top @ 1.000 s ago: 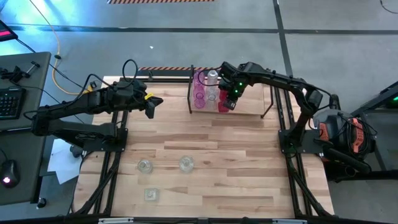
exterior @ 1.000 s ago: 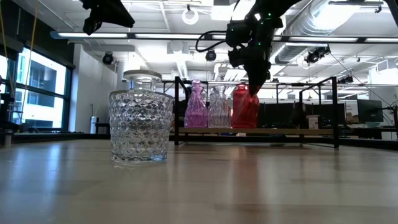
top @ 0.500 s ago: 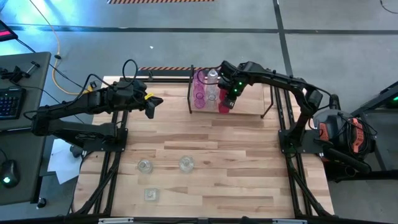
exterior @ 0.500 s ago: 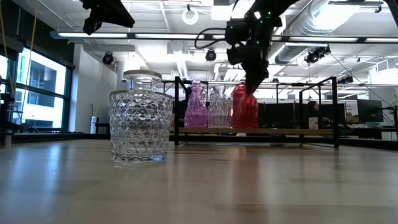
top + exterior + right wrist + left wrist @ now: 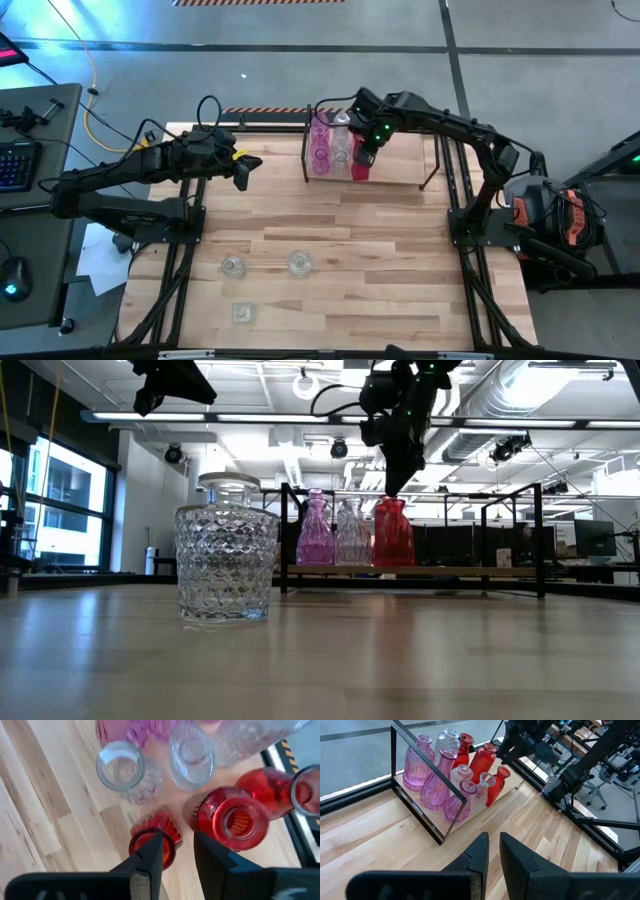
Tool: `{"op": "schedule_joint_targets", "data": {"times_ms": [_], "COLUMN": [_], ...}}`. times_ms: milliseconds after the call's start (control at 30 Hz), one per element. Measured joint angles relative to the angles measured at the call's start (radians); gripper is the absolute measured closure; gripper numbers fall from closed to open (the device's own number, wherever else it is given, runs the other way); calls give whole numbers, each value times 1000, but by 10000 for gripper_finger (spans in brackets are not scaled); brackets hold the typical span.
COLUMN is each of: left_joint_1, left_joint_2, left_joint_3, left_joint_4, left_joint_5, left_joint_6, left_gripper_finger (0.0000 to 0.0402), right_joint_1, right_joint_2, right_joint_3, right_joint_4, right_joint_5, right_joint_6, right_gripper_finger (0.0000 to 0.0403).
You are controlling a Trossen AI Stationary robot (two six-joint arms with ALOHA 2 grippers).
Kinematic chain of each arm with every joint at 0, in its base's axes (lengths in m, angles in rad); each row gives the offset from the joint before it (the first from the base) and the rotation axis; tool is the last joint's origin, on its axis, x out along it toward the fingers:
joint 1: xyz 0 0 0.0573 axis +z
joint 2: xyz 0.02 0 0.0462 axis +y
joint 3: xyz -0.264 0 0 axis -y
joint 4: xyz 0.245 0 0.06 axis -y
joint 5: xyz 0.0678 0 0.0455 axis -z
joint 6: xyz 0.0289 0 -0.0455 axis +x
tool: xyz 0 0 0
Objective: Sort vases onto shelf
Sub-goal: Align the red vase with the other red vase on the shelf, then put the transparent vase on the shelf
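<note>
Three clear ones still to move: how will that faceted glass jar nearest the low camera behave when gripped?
The clear jar looks thick-walled, so probably heavy for its size. Its faceted glass may slip between fingers. Squat and wide-based on the table, it seems unlikely to tip, though breakable if dropped.

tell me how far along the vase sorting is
Mostly done: pink, clear and red vases crowd the shelf. The right gripper hangs open just above a red vase. Three clear vases wait on the table. The left gripper waits aside.
</note>
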Motion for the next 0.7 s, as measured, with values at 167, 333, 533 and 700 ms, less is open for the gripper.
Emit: {"op": "schedule_joint_targets", "data": {"times_ms": [167,333,533,700], "left_joint_1": [0,0,0,-8], "left_joint_2": [0,0,0,0], "left_joint_3": [0,0,1,1], "left_joint_4": [0,0,-108,-266], "left_joint_5": [0,0,-16,-20], "left_joint_6": [0,0,-9,-16], "left_gripper_finger": [367,367,367,367], "right_joint_1": [13,37,92,179], "right_joint_2": [0,0,-27,-39], "right_joint_3": [58,166,250,228], "right_joint_4": [-13,-66,-95,-94], "right_joint_5": [59,122,61,33], "right_joint_6": [-4,1,37,107], "right_gripper_finger": [313,313,313,313]}}
